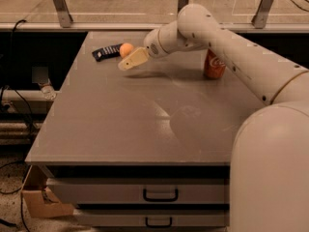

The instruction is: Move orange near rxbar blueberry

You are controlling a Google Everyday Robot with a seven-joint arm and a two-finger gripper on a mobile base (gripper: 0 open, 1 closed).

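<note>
The orange [126, 49] is a small round pale-orange fruit on the grey table [120, 124], at the far left. It lies right beside the right end of the rxbar blueberry [106, 52], a flat dark wrapper with small white markings. My gripper [129, 61] is cream-coloured and hangs just in front of the orange, slightly to its right and close above the table top. It points left and down. The orange rests on the table, not lifted. My white arm [227, 47] reaches in from the right.
A red Coca-Cola can [213, 65] stands upright at the far right, partly behind my arm. The table's far edge runs under a railing with metal posts [60, 4]. Drawers [159, 195] sit below the front edge. A cardboard box [41, 202] lies on the floor at left.
</note>
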